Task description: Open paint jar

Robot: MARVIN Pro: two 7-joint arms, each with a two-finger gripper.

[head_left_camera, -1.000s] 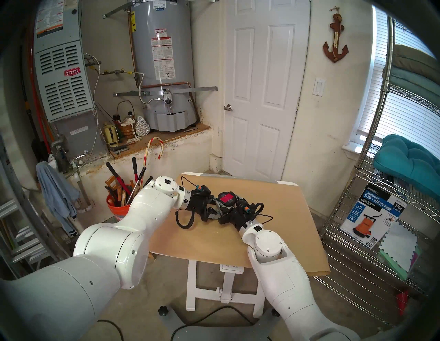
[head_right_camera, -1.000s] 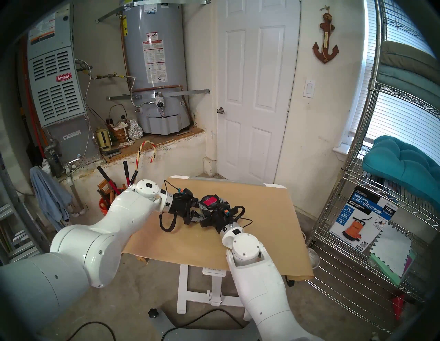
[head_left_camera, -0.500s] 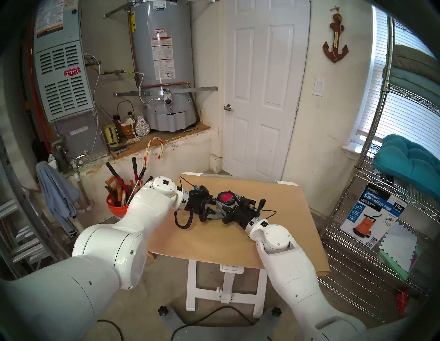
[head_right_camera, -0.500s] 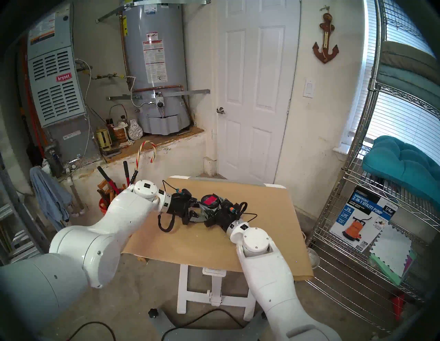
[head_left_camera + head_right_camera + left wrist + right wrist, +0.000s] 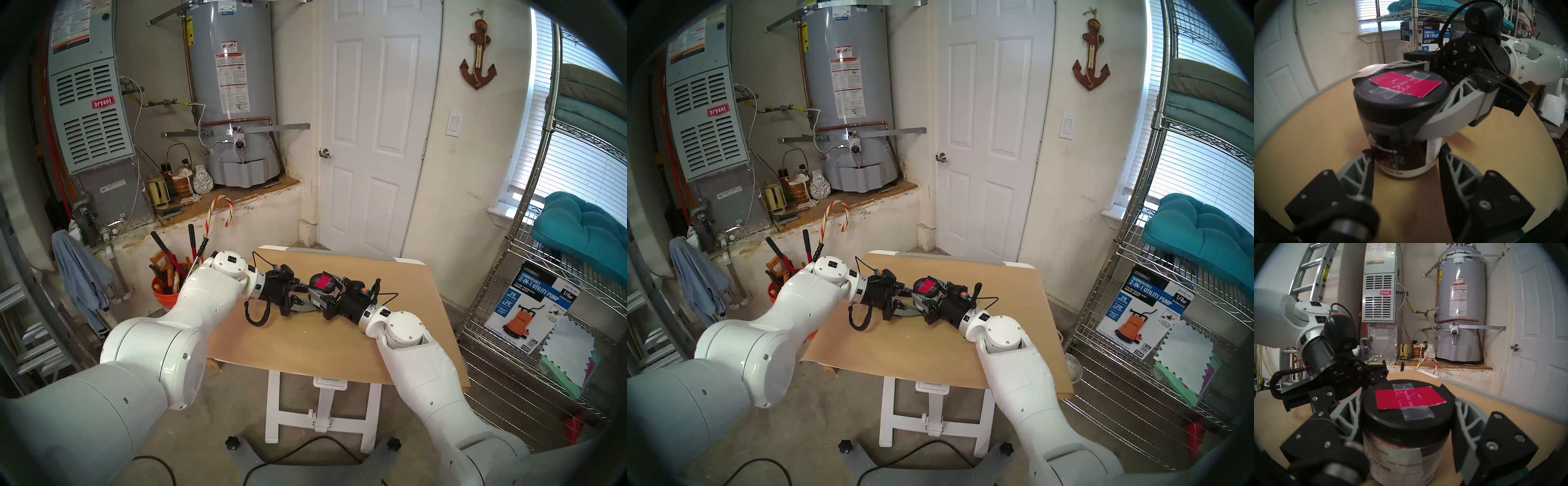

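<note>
We see jar (image 5: 1403, 152) upright mid-desk (image 5: 390, 339). Left hand (image 5: 1407, 157) clamped on jar body, right hand (image 5: 1407, 414) clamped on lid (image 5: 1407, 414). Label blurred, jar base hidden.

You see a paint jar (image 5: 1403, 151) with a black lid (image 5: 1400, 100) bearing a red-pink patch (image 5: 1407, 84) crossed by greyish tape, a dark and white label below, on your tan tabletop (image 5: 400, 281); grey-fingered black end effectors, white arms.
</note>
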